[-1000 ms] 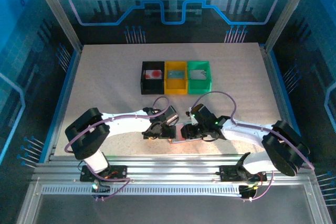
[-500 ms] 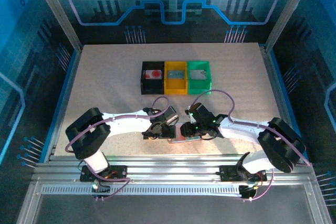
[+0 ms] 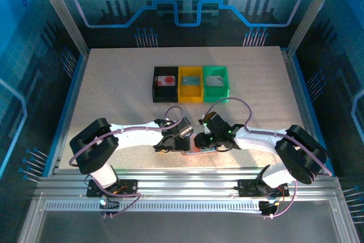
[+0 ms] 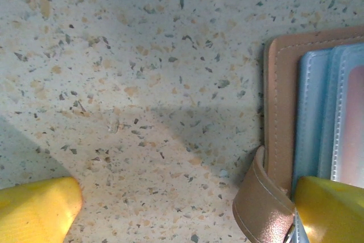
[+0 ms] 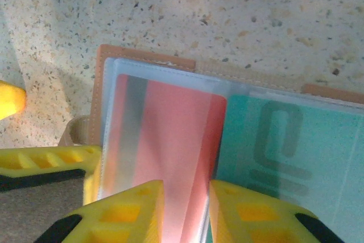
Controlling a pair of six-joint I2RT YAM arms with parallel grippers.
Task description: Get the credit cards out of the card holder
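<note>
**Right gripper** (image 5: 186,197): fingers drawn near together with a slim gap between them. Tips are set at the near edge of the red card (image 5: 170,135), and a pink sliver shows in the gap. Whether they pinch the card cannot be told.

**Red card**: lies directly ahead of the right gripper under a clear sleeve. Its long axis runs straight away from the fingers, so a pull back along that line looks like the way out. The right arm is the nearer to it.

**Teal card** (image 5: 307,140): just beside the red card, on the far side from the left gripper. It bears a dark looped emblem. No lettering is legible.

**Card holder** (image 5: 148,60): lies open and flat on the table (image 4: 142,55), near its front edge between the two arms. Both cards are inside. It has a tan-pink rim and pale blue lining. No brand is visible.

**Left gripper** (image 4: 185,197): spread wide and grasping nothing. One finger rests on the holder's outer edge at the red-card end, likely pinning it. The other finger is well apart over bare table.

**Bins**: black (image 3: 165,83), yellow (image 3: 190,83) and green (image 3: 215,82), in a row well beyond. No labels can be read.
</note>
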